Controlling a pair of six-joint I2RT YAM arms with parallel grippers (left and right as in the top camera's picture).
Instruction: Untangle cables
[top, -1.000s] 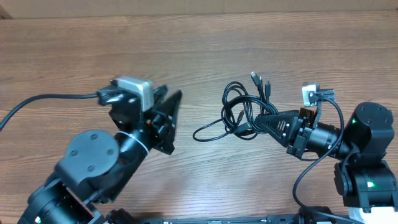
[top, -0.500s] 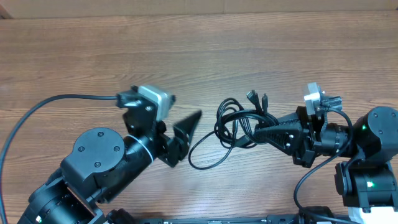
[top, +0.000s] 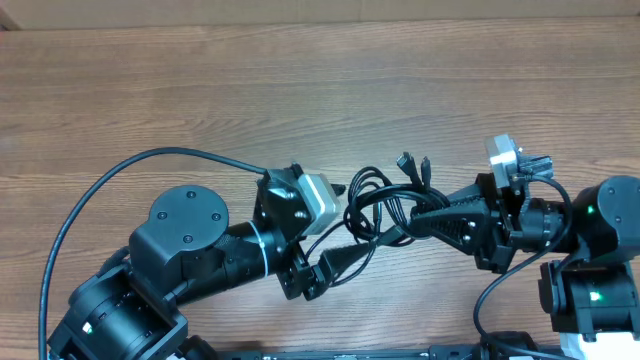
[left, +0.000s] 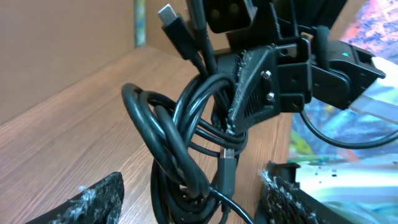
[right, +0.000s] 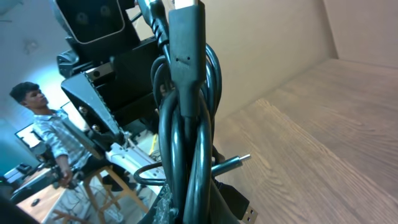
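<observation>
Your right gripper is clamped shut on the cables. It pinches the bundle partway along, and the plugs stick out just past its fingertips. Your left gripper is spread wide and holds nothing. Its two fingers sit either side of the loops that hang from the right gripper's tip, and neither touches them. Nothing is separated yet: the cords wind through one another in one knot at the right gripper. I'd judge all the pulling-apart is left, starting with seizing one loop.
</observation>
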